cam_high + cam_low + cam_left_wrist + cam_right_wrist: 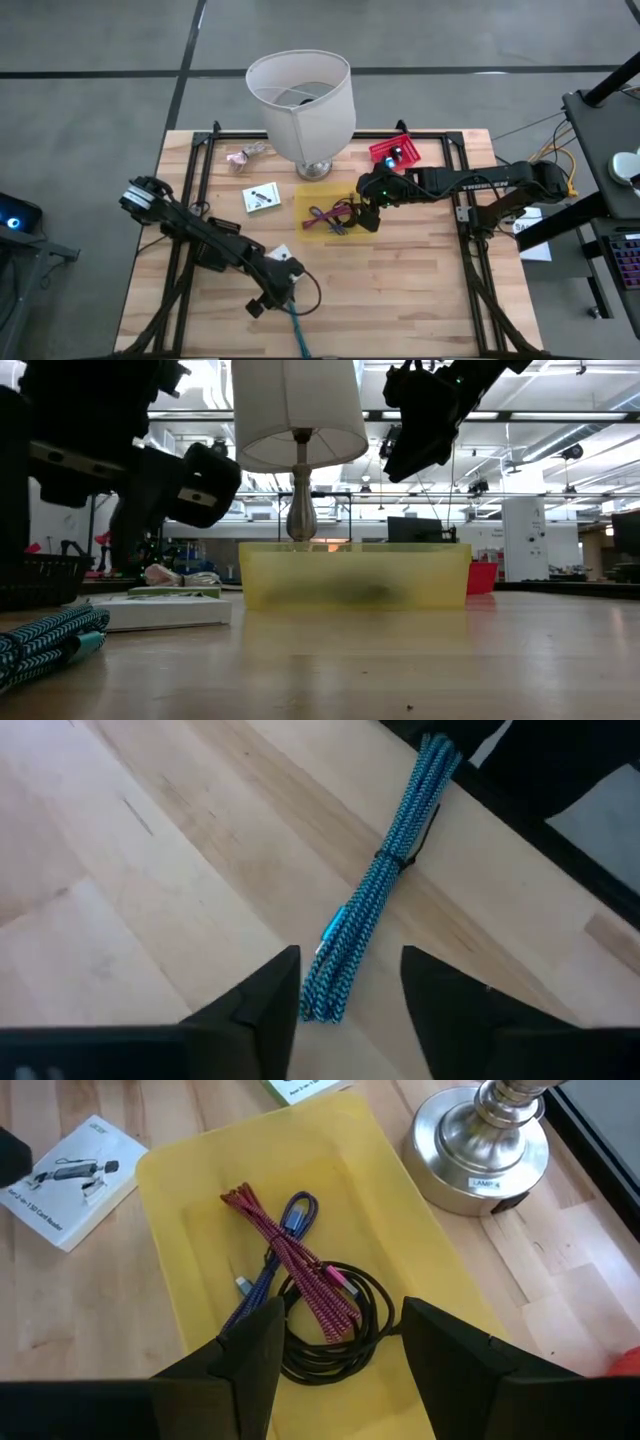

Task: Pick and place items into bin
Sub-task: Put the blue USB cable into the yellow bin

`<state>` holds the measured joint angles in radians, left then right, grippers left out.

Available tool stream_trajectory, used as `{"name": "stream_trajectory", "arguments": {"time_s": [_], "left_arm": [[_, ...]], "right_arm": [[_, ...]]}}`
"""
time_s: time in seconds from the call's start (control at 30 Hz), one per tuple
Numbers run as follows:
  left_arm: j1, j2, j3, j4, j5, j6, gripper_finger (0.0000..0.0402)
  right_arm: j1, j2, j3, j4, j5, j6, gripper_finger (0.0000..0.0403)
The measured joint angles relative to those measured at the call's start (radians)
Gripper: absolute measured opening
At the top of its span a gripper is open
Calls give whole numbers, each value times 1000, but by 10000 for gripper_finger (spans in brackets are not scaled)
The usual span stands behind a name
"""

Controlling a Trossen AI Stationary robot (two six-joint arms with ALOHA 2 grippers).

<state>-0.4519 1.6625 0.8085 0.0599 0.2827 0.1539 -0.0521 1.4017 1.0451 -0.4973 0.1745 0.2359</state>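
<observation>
One teal cord (375, 895) bundle lies on the table (420, 290), well apart from the yellow bin (308, 205). It looks light and floppy, so grab its tied middle. Left gripper (348, 988) hangs over it, fingers apart, empty. Right gripper (338, 1342), open too, hovers over the bin.

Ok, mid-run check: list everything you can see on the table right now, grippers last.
yellow bin: one, mid-table, in front of the lamp
red braided cable: one, inside the bin
purple cable: one, in the bin, crossing the red one
black cable: one, coiled, in the bin
teal braided cable: one, bundled, on the wood near the front edge
lamp: one, white shade, silver base, behind the bin
white boxes: two, left of the bin, one partly under the left arm
red basket: one, right of the lamp
left gripper: open, over the teal cable's end
right gripper: open, above the bin
</observation>
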Motion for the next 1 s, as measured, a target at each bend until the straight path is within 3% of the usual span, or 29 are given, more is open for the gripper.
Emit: {"name": "stream_trajectory", "arguments": {"time_s": [0.23, 0.5, 0.7, 1.0], "left_arm": [[0, 48, 2, 3, 0, 29, 228], [-2, 125, 15, 27, 2, 92, 229], [-1, 123, 12, 37, -1, 91, 174], [-2, 103, 8, 26, 8, 61, 24]], "right_arm": [[0, 0, 0, 0, 0, 0, 189], [0, 0, 0, 1, 0, 0, 190], [0, 0, 1, 2, 0, 0, 189], [0, 0, 15, 1, 0, 59, 189]]}}
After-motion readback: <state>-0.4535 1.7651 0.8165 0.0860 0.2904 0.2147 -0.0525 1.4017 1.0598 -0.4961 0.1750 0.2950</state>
